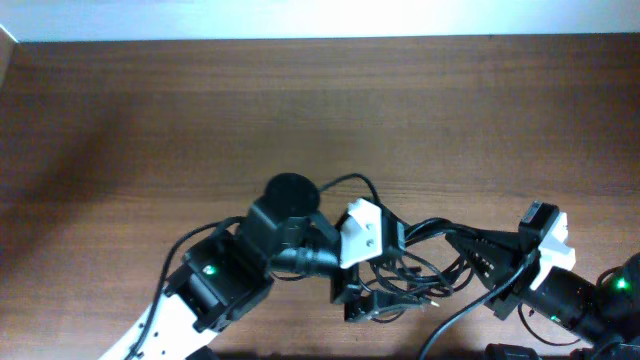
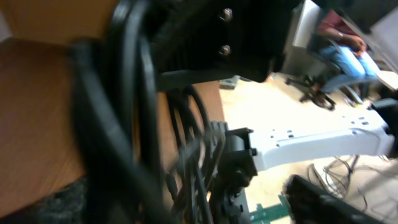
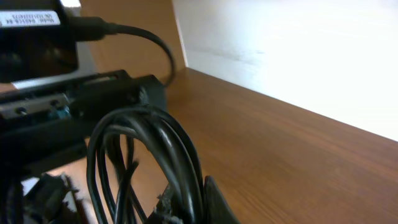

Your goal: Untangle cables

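**Table** (image 1: 150, 120): flat, matt, brown wood-grain top, bounded at its far edge by a pale wall (image 1: 300, 18)

**Cables** (image 1: 415, 272): thin, smooth, round black cords; they hang in overlapping loops well above the table, between the two arms

**Left arm** (image 1: 215, 280): boxy black housings and white plastic shells, with a round black cap (image 1: 290, 190) on one joint; it reaches in from the front left, and its white wrist block stands over the left end of the tangle

**Left jaws**: in the left wrist view, blurred black cords cross close to the lens and cover the fingers; the jaws are spread wide, but it cannot be told whether they touch a cord

**Right arm** (image 1: 560, 290): the same black-and-white build, entering from the front right; its dark tip runs into the right side of the tangle

**Right jaws**: clenched on the cables; in the right wrist view a bundle of several glossy cords runs down into them at its base and rises above the table as a tall, rounded, upright loop
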Robot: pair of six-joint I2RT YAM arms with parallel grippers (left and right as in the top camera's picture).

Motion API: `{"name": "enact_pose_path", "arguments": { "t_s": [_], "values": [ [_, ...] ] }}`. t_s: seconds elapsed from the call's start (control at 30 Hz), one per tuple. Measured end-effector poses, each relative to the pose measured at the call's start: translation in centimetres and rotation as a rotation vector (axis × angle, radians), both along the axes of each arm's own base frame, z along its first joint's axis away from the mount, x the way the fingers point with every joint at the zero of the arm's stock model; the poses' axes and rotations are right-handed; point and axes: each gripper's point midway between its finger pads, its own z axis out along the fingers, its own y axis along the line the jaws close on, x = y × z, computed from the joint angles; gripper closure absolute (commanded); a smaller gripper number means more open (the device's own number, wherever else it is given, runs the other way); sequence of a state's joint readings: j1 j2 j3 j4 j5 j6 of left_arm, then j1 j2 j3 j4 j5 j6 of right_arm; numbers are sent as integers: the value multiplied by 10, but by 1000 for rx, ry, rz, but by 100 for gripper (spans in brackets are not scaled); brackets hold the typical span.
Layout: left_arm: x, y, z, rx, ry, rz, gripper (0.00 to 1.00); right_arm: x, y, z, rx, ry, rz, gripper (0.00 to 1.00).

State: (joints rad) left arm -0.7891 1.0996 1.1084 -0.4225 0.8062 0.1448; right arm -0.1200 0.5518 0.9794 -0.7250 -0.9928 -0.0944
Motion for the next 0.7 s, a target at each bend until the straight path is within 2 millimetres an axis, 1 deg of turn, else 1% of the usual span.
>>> {"name": "enact_pose_path", "arguments": {
  "t_s": [0.03,0.1,0.2,0.27,0.33,0.43,0.57,0.7],
  "values": [
    [4,6,2,1,4,29,1,2,-2,-1,0,6,-18,96],
    [11,25,6,14,21,115,1,6,-5,0,-3,1,-44,96],
    [13,52,8,43,33,243,1,10,-7,7,-3,-30,-57,96],
    [12,58,7,58,41,271,1,11,-7,12,14,-39,-65,96],
    [16,62,1,85,51,306,1,12,-7,15,29,-37,-69,96],
    [27,69,-8,130,46,384,1,12,-6,22,58,-38,-63,96],
    [36,75,-15,171,-16,422,1,6,0,36,85,-83,-8,96],
    [56,90,-21,217,-39,539,1,1,4,38,98,-80,25,96]
  ]
}}
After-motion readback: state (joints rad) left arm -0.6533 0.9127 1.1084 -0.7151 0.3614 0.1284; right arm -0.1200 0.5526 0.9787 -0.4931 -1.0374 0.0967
